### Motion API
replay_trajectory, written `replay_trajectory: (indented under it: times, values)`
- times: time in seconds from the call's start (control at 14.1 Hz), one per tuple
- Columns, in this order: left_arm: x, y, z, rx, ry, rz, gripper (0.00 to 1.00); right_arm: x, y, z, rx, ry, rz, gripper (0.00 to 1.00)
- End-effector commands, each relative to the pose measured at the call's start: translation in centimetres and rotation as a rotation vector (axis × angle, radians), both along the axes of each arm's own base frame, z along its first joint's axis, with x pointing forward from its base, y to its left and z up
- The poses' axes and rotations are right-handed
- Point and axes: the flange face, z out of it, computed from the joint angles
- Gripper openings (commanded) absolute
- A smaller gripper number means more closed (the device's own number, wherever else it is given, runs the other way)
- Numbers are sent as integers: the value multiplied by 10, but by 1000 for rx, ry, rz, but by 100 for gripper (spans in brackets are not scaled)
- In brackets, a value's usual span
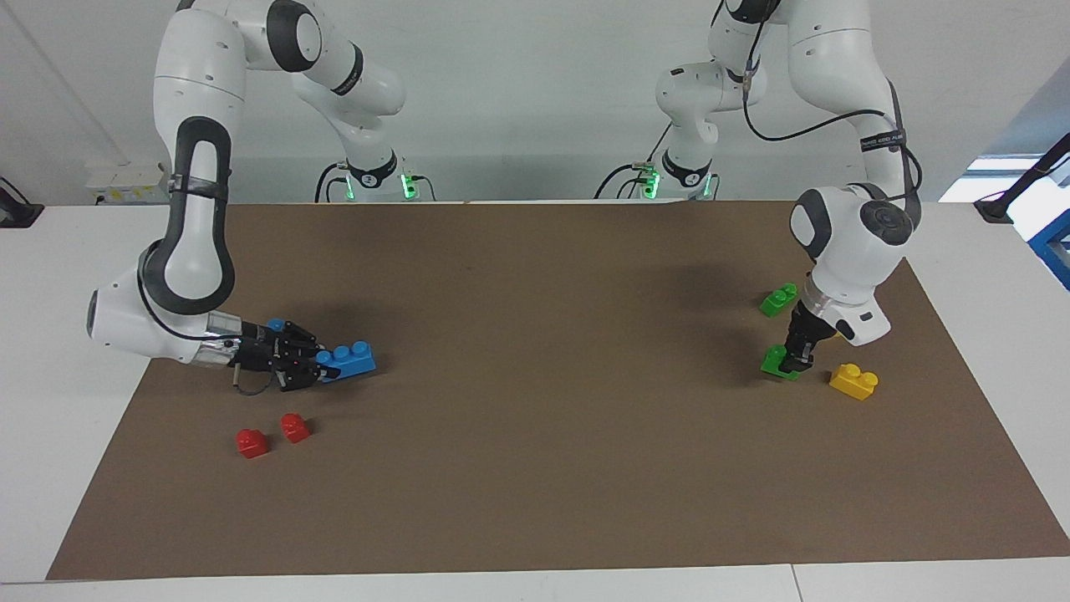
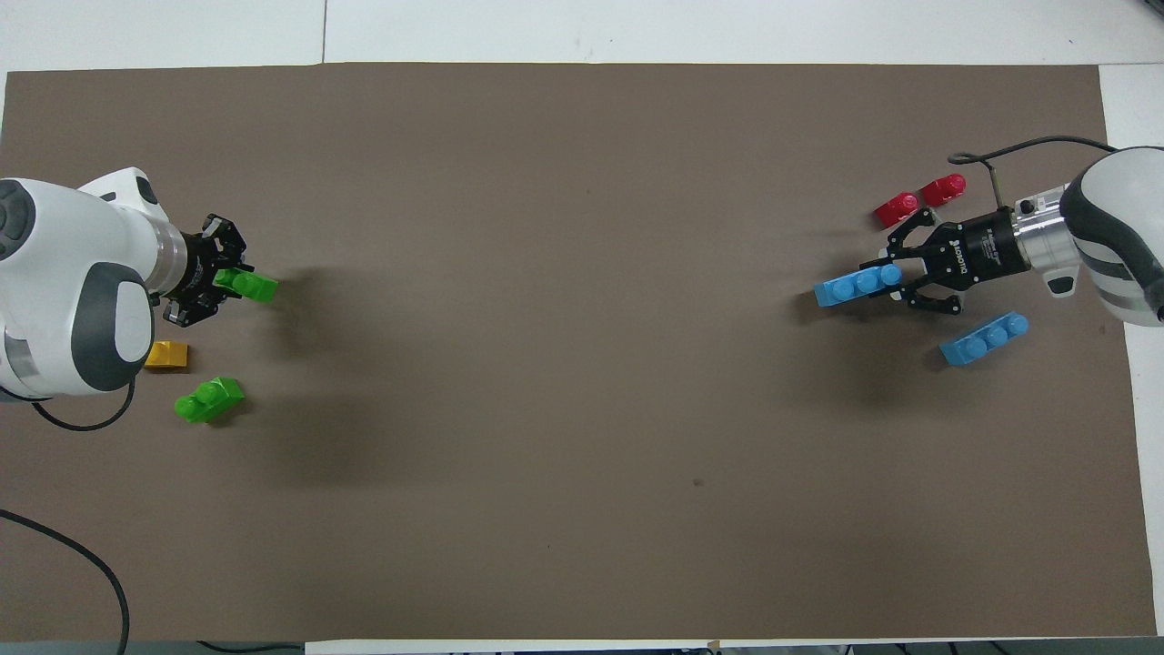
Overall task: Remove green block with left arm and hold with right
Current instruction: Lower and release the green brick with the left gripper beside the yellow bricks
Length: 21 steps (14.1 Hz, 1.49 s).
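— Green first: where, exactly?

— Down at the left arm's end of the brown mat (image 1: 535, 468). Green block (image 1: 773, 363) pinched at one end by the left gripper (image 1: 794, 361), fingers closed on it from above. Seems to hang just over the mat rather than rest on it.

— Why so low?

— Probably already pulled free: touching no other brick now. Just beside a yellow brick (image 1: 854, 382), and near a second green brick (image 1: 779, 299) lying closer to the robots. Both apart from it, neither handled.

— And toward the right arm's end?

— Right gripper (image 1: 322, 368), low and slanted, closed on one end of a blue brick (image 1: 355, 358). Looks like plain holding: nothing sits on top.

— Anything else around it?

— Second blue brick (image 2: 984, 337) close by, nearer to the robots. Two red pieces (image 1: 295, 427) farther from them, untouched.

— Left to do?

— Little, by the look of it. Green and blue well apart, nearly the whole mat between them; likely only the letting go.
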Motion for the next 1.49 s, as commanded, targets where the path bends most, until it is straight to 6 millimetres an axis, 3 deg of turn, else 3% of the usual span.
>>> replay_trajectory:
  times: [0.0,0.21,0.5,0.57,0.64,0.71,1.13,1.42]
  values:
    - [1,5,-10,-14,-13,-4,0,4,-6,0,-8,-23,36,0]
    - [3,5,-22,-16,-7,-13,0,3,-10,-6,-4,-30,44,0]
    - [3,5,-22,-15,-4,-16,3,2,-14,-13,5,-36,52,0]
    - [3,5,-22,-15,-1,-22,20,1,-14,-14,7,-33,53,0]
    - [2,5,-22,-15,0,-24,53,1,-13,-14,9,-31,53,0]
    - [3,5,-22,-15,2,-25,100,0,-13,-16,10,-29,51,0]
    - [3,9,-11,-15,34,-19,100,-8,-27,-23,10,-31,44,0]
    - [2,13,27,-26,66,-4,100,-15,-40,-26,13,-45,52,0]
